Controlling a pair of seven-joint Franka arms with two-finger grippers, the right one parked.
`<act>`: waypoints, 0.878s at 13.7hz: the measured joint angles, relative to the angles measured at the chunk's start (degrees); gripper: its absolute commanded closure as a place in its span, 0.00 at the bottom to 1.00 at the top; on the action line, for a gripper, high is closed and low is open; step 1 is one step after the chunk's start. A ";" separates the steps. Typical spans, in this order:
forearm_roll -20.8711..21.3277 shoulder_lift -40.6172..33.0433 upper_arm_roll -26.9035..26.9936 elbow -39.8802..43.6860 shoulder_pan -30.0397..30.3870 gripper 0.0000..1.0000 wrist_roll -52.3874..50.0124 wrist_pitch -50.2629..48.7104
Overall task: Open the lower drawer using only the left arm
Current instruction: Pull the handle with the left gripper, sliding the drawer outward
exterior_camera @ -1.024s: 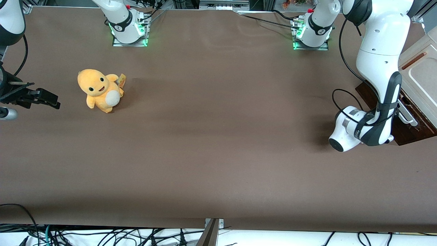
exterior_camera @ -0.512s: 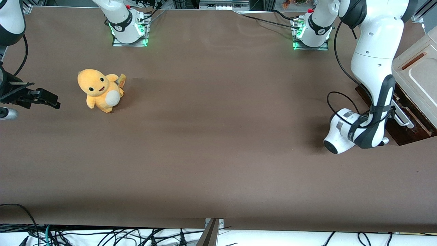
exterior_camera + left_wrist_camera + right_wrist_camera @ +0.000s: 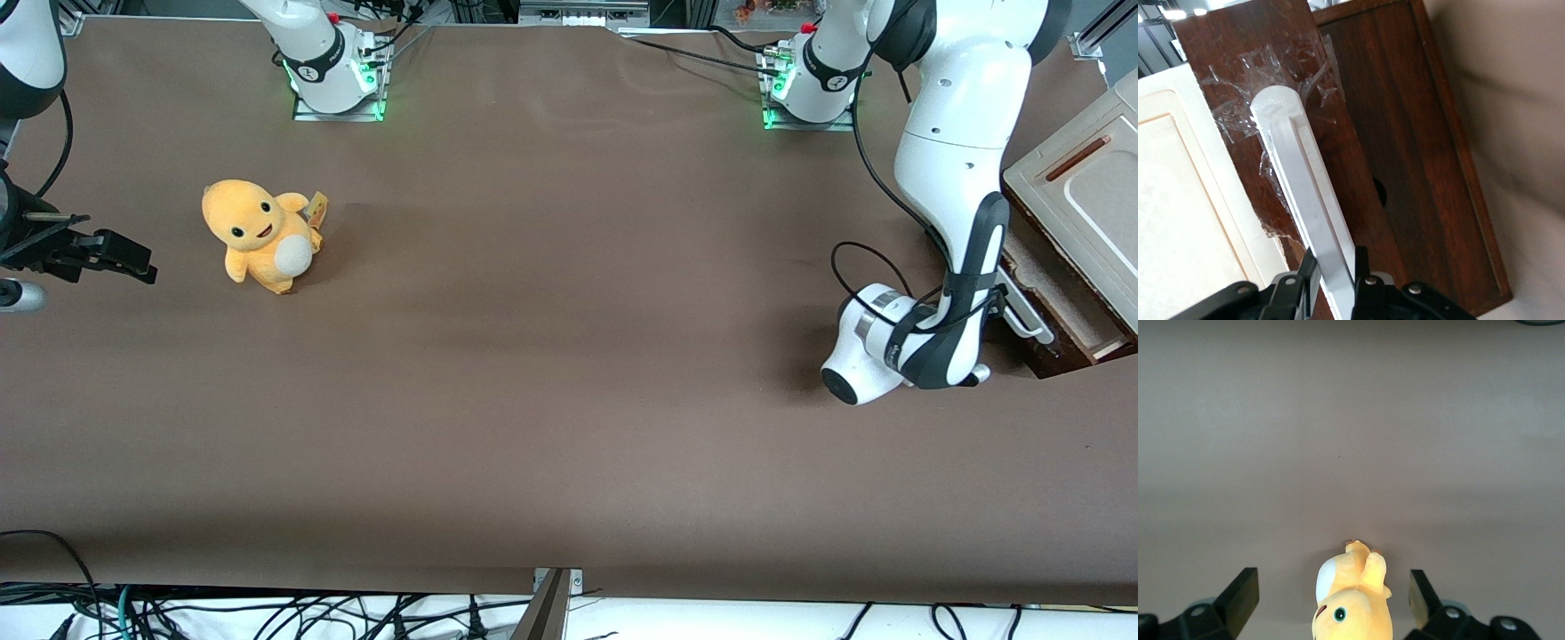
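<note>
The lower drawer (image 3: 1058,289) stands partly pulled out of the cream cabinet (image 3: 1089,191) at the working arm's end of the table, and its pale beige inside shows. The left arm (image 3: 956,151) reaches down in front of it. In the left wrist view the gripper (image 3: 1333,261) is shut on the long white bar handle (image 3: 1301,170), one finger on each side of the bar. The handle is fixed to the dark brown drawer front (image 3: 1231,60) with clear tape. In the front view the handle (image 3: 1027,313) shows just beside the arm's wrist, which hides the gripper.
A dark wood base board (image 3: 1418,153) lies under the cabinet on the brown table (image 3: 551,356). An orange plush toy (image 3: 258,233) sits toward the parked arm's end and also shows in the right wrist view (image 3: 1351,600). The cabinet top has a thin reddish-brown slot (image 3: 1077,157).
The left arm has moved toward the parked arm's end with the handle in its gripper. The drawer has slid out with it, and its beige inside now shows.
</note>
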 measured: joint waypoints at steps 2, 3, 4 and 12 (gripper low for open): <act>-0.15 0.44 0.04 0.57 -0.65 0.87 0.00 -0.43; -0.18 0.58 0.09 0.75 -0.68 0.81 0.00 -0.57; -0.27 0.63 0.12 0.88 -0.68 0.67 0.00 -0.62; -9.70 0.55 -1.35 6.98 -1.66 0.00 1.09 -0.61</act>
